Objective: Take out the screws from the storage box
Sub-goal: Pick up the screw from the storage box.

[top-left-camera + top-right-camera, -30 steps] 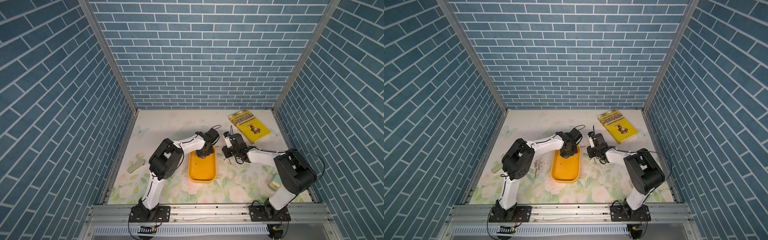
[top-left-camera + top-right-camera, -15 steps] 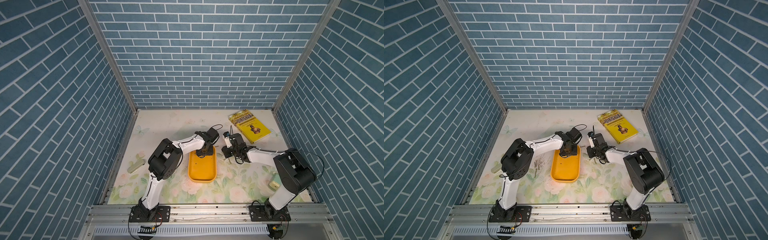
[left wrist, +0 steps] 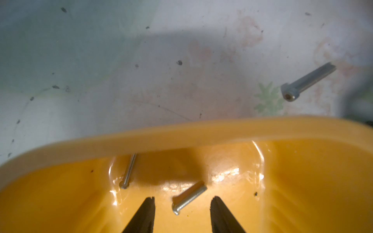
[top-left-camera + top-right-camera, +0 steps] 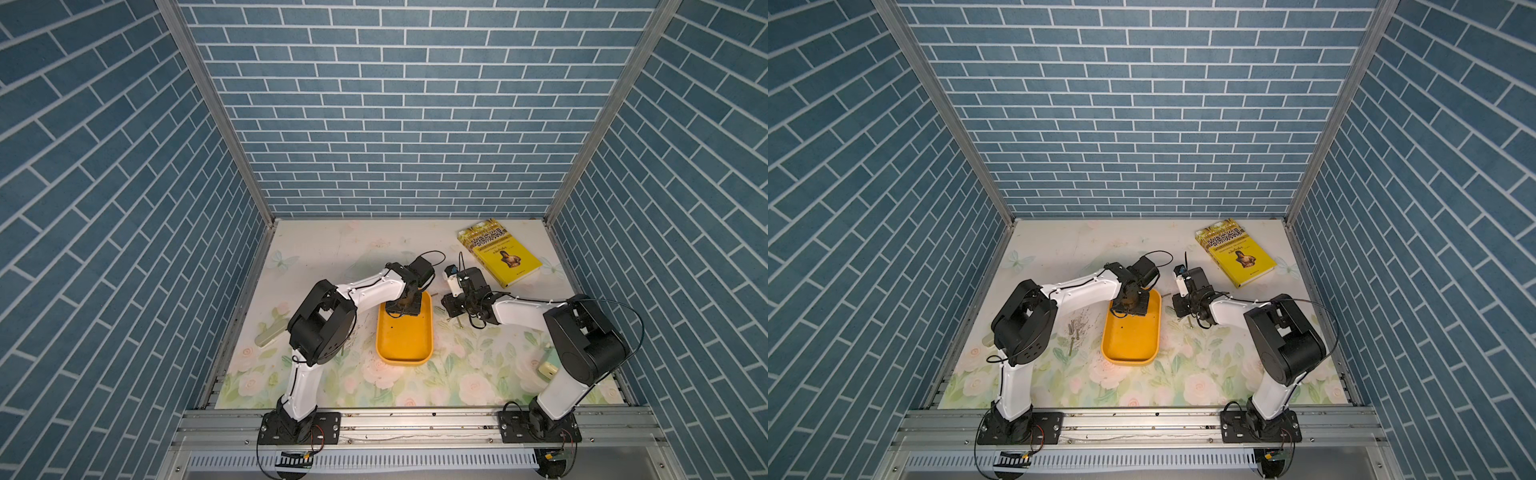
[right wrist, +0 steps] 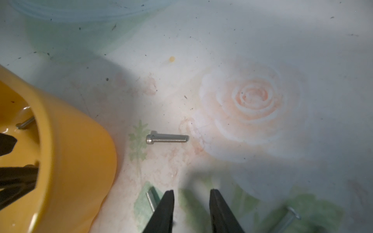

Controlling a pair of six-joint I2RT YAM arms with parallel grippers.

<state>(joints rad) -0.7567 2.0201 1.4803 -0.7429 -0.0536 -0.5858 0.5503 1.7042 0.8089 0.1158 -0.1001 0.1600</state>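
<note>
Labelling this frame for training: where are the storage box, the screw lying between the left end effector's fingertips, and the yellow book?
storage box (image 4: 405, 343): in a top view, its bare floor.
screw (image 3: 190, 197): left wrist view, middle of its shaft.
yellow book (image 4: 500, 257): in a top view, middle of its cover.

Top views bright and sharp; wrist views dim, soft; glare on the tray ahead of the left gripper.

Left hand has popped its jaws apart inside the storage box, a screw now lying loose between them, while its elbow drifts slightly toward the left wall.
</note>
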